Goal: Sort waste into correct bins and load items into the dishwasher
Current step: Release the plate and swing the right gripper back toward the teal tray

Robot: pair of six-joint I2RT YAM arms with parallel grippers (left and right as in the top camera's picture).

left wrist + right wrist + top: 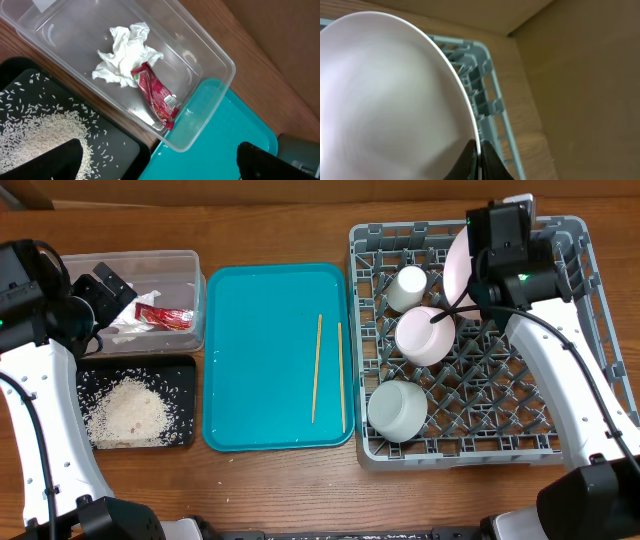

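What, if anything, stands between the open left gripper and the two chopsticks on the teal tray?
Nothing visible blocks the way. The left gripper hovers over the clear tub, and the chopsticks lie alone on the teal tray. Only the tub's low wall and the tray's rim lie between them.

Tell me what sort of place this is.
Probably a test bench staged as a dish-clearing station: a wooden table, a grey dish rack, and a teal tray with two chopsticks.
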